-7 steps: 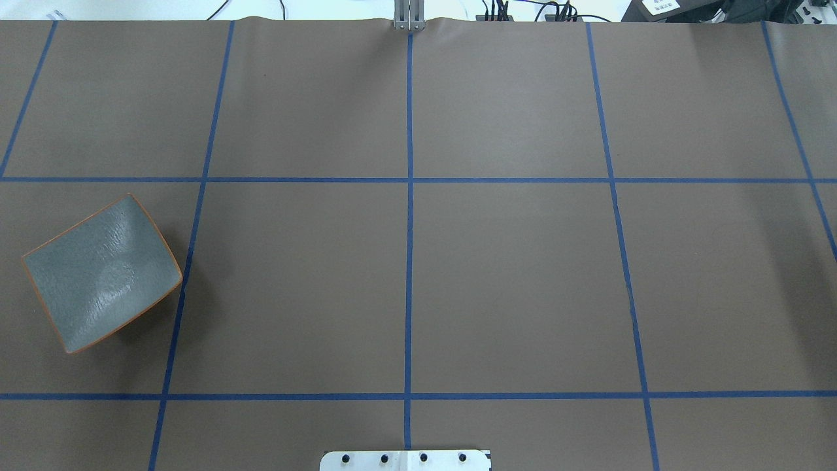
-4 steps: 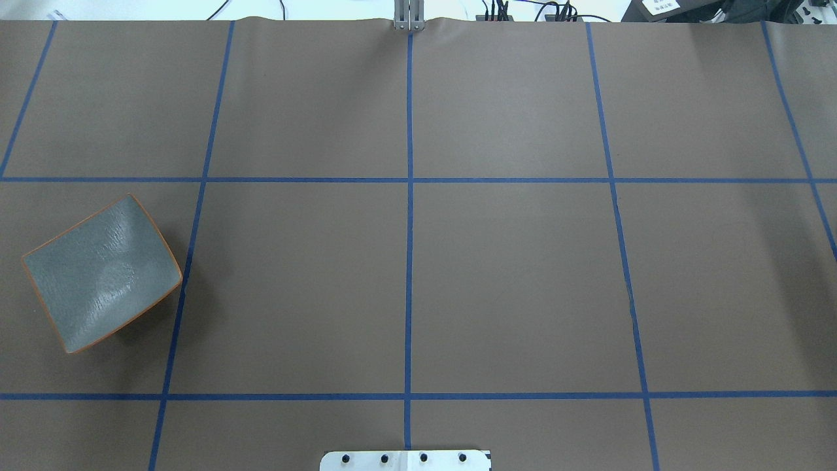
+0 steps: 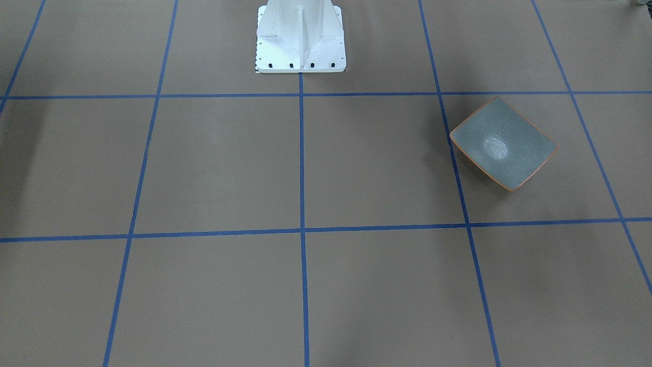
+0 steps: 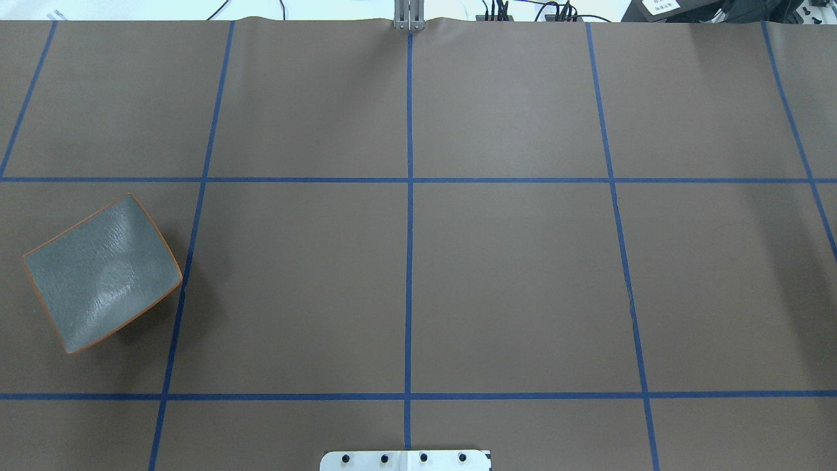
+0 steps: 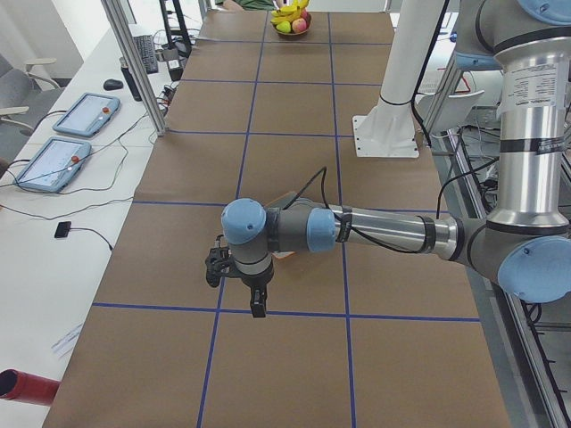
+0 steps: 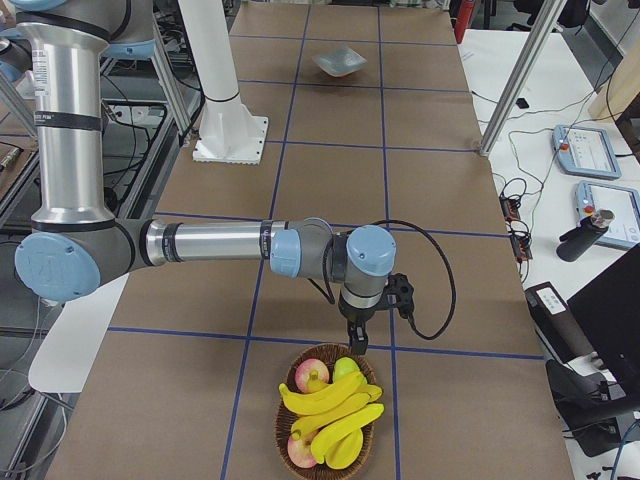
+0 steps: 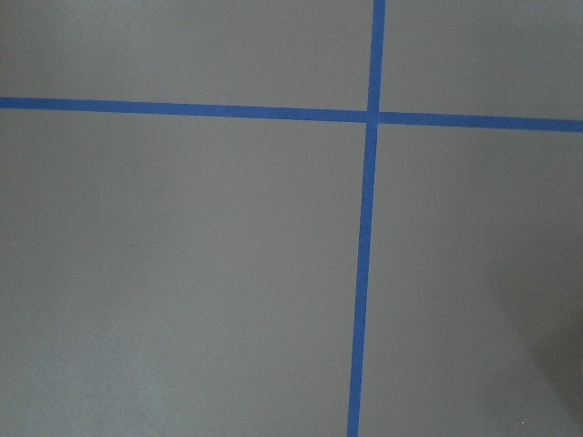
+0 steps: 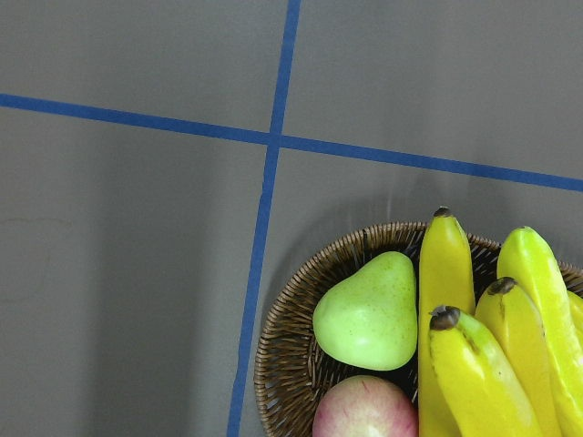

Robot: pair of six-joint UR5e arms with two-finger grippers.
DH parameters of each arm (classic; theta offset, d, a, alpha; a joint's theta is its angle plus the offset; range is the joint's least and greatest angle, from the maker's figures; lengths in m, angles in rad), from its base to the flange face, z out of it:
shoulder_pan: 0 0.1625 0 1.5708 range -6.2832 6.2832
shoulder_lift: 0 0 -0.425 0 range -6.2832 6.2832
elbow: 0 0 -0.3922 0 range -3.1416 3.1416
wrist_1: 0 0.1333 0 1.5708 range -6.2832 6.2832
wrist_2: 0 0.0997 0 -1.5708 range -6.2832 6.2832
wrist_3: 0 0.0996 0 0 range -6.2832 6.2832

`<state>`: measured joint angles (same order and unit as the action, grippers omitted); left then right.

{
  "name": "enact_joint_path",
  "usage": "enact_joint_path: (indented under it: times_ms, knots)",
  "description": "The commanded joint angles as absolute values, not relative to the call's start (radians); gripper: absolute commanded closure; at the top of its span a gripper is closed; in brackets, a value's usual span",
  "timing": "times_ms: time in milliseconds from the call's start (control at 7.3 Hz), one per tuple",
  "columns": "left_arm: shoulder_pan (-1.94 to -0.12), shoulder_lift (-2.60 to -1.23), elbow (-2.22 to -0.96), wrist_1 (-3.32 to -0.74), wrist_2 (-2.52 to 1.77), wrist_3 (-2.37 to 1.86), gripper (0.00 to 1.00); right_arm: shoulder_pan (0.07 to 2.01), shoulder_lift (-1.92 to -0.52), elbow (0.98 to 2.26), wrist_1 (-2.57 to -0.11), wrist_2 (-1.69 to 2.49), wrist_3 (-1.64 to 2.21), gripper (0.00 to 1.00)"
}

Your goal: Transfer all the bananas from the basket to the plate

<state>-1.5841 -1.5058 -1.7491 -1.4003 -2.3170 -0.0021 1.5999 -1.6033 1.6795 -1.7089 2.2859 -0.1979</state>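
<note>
At the worktop's (image 4: 510, 281) right end, the bananas (image 6: 330, 412) lie in the basket (image 8: 278, 355) by the right arm (image 6: 210, 243), seemingly poised to pick, far from the left-end plate (image 4: 101, 275); its jaws' state I cannot tell.

The overhead and front-facing cameras are looking steeply down on the table (image 4: 510, 281) from opposite sides, sharing the plate (image 4: 101, 275). The side cameras are looking along it from opposite ends. Wrist cameras are facing down closely, the right one on the basket (image 8: 291, 364).
</note>
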Motion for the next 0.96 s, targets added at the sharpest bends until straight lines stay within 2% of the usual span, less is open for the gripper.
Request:
enact_joint_path:
  times_ms: [0,822]
  knots:
    - [-1.580,-1.525,-1.746,-1.410,-2.312,0.001,0.00,1.600,-1.606,1.680,-1.709,2.287,-0.189,0.00]
    - [-1.582,-1.520,-1.706,-1.451,-2.315,-0.098,0.00,1.598,-1.598,1.663,-1.655,2.286,-0.189,0.00]
